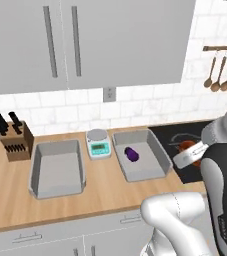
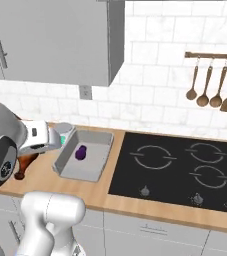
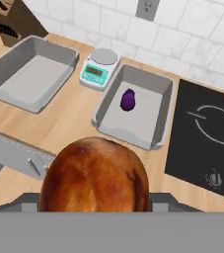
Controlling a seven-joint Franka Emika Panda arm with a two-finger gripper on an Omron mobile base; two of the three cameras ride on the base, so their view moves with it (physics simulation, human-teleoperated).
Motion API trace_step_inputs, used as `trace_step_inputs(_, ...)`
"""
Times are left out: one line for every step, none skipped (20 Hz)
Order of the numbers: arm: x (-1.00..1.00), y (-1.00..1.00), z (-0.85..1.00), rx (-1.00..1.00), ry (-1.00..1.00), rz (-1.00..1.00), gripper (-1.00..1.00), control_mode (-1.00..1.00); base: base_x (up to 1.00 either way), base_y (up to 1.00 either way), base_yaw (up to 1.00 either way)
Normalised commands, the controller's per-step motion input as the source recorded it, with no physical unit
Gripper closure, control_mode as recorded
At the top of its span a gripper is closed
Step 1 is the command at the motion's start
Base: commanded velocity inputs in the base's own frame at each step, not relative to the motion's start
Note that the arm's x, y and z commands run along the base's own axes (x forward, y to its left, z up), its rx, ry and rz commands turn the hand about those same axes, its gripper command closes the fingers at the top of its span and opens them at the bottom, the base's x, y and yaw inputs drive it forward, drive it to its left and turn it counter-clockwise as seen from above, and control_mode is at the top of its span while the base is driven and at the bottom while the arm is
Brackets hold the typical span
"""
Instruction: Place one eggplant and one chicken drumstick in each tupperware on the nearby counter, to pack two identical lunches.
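My gripper (image 1: 188, 151) is shut on a reddish-brown chicken drumstick (image 1: 186, 145), held in the air in front of the right tupperware (image 1: 157, 150), on my side of it. From the right base camera the drumstick (image 2: 26, 161) hangs below the hand with its bone end down. It bulks large at the bottom of the hand view (image 3: 93, 175) and hides the fingertips. One purple eggplant (image 1: 131, 154) (image 3: 128, 100) lies in the right tupperware (image 3: 138, 121). The left tupperware (image 1: 35, 172) (image 3: 29, 81) holds nothing. Both sit on the wooden counter (image 1: 105, 187).
A white scale (image 1: 98, 143) stands between the two containers. A knife block (image 1: 16, 141) is at the far left. The black stovetop (image 2: 185, 170) lies to the right, with wooden utensils (image 2: 210, 90) hanging on the wall above. Cabinets hang overhead.
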Motion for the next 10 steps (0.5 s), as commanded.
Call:
trace_step_inputs(0.00,0.00,0.00,0.00,0.00,0.00,1.00,1.00,0.91,0.00,0.04)
trace_step_inputs(0.00,0.00,0.00,0.00,0.00,0.00,1.00,1.00,0.84,0.00,0.05)
trace_step_inputs(0.00,0.00,0.00,0.00,0.00,0.00,1.00,1.00,0.65,0.00,0.03)
trace_step_inputs(0.00,0.00,0.00,0.00,0.00,0.00,1.00,1.00,0.41,0.00,0.01)
trace_step_inputs(0.00,0.00,0.00,0.00,0.00,0.00,1.00,1.00,0.36,0.00,0.00)
trace_step_inputs(0.58,0.00,-0.37,0.00,0.00,0.01,1.00,-1.00,0.00,0.00,0.00)
trace_step_inputs(0.62,0.00,-0.53,0.00,0.00,0.02,1.00,-1.00,0.00,0.00,0.00)
trace_step_inputs(0.63,0.00,-0.64,0.00,0.00,0.01,1.00,-1.00,0.00,0.00,0.00)
trace_step_inputs(0.71,0.00,-0.70,0.00,0.00,0.00,1.00,-1.00,0.00,0.00,0.00)
trace_step_inputs(0.80,0.00,-0.73,0.00,0.00,0.00,1.00,-1.00,0.00,0.00,0.00)
